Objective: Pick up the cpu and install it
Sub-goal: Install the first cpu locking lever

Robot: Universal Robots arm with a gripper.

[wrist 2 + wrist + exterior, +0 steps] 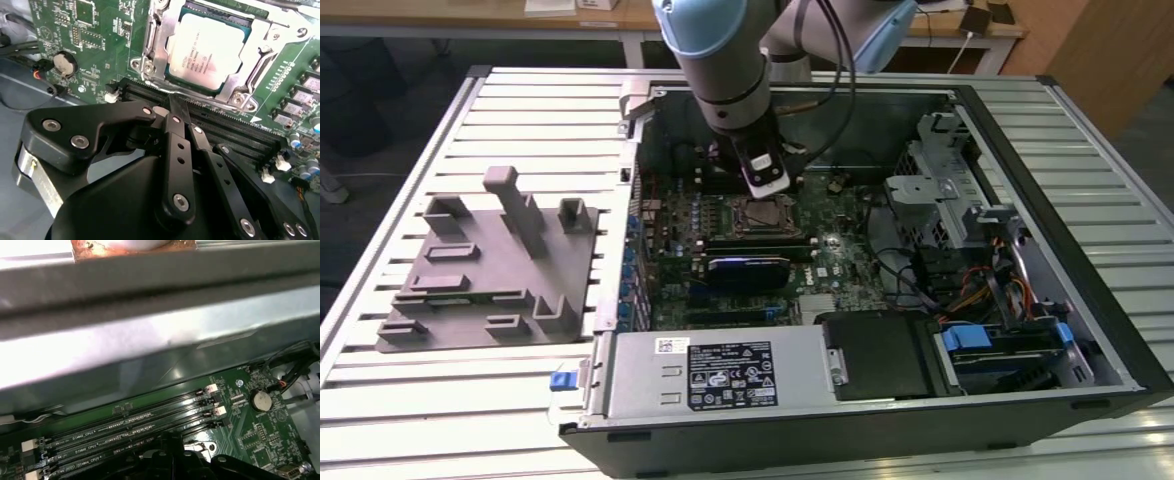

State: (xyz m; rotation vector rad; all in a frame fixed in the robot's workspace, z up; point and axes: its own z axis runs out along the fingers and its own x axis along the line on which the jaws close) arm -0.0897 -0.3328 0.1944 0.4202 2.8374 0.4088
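Note:
The cpu [207,52], a silver-grey square chip with a pale rim, lies flat in the motherboard's metal socket frame [155,50]. In the exterior view the cpu [765,214] sits inside the open computer case, directly under the arm. My gripper [769,188] hangs just above it. In the second wrist view the gripper [172,106] has its black fingers [176,150] drawn together with nothing between them, just off the socket's edge over the memory slots [225,130]. It does not touch the cpu.
The open case [1067,300] holds a drive cage, cables and a power supply [720,375] along its front. A grey moulded tray [494,265] lies on the slatted table at the exterior view's left. A coin battery [260,400] and the case wall [150,350] are close by.

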